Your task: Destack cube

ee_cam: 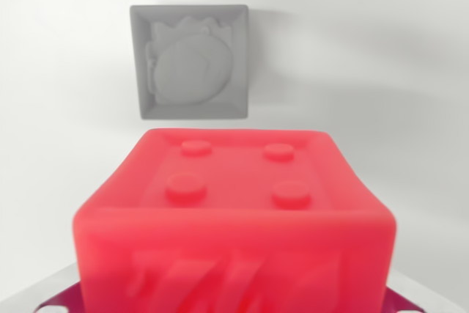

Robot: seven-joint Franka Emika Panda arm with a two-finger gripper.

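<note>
Cube [234, 218], red and blurred, fills the lower half of my wrist view, four round studs on its top face. It is held by my gripper's fingers, peeking out magenta at both bottom corners, clear of any stack. A grey cube [189, 61] with a moulded relief lies apart on the white worktop [381, 71]. My tool is partly in frame, closed on the red cube.

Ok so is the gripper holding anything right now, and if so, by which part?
Yes, the red cube, by its sides. The fingers show at both bottom corners of the wrist view. The red cube fills the foreground, and a grey cube lies beyond it.
</note>
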